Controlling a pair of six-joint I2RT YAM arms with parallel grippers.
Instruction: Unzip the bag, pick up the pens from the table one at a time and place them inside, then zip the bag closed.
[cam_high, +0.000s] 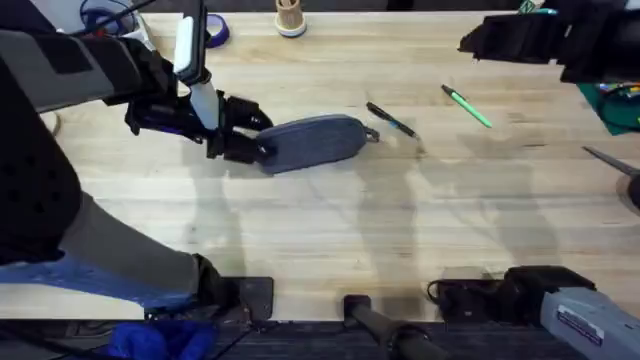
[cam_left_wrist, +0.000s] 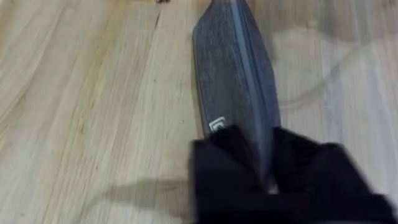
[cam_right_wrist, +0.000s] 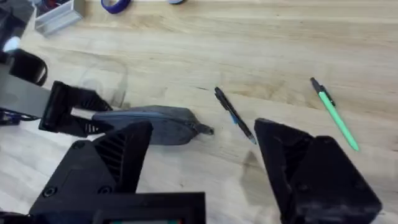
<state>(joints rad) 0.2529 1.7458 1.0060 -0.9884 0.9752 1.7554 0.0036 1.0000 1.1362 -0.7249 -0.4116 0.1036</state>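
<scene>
- Bag (cam_high: 315, 142) lies on the worktop (cam_high: 330, 230), its end pinched in the left claw (cam_high: 258, 140).
- Right claw (cam_right_wrist: 202, 155) hangs spread wide, holding nothing.
- Dark pen (cam_high: 390, 119) and green pen (cam_high: 467, 106) lie beyond the bag.

One bag (cam_high: 315, 142); two pens: dark (cam_high: 390, 120), green (cam_high: 467, 106).

Far edge of wooden bench: roll of blue tape (cam_high: 214, 30), small wooden cup w/ sticks (cam_high: 290, 17), green cloth (cam_high: 620, 105) at rt; even overhead light, soft shadows.
</scene>
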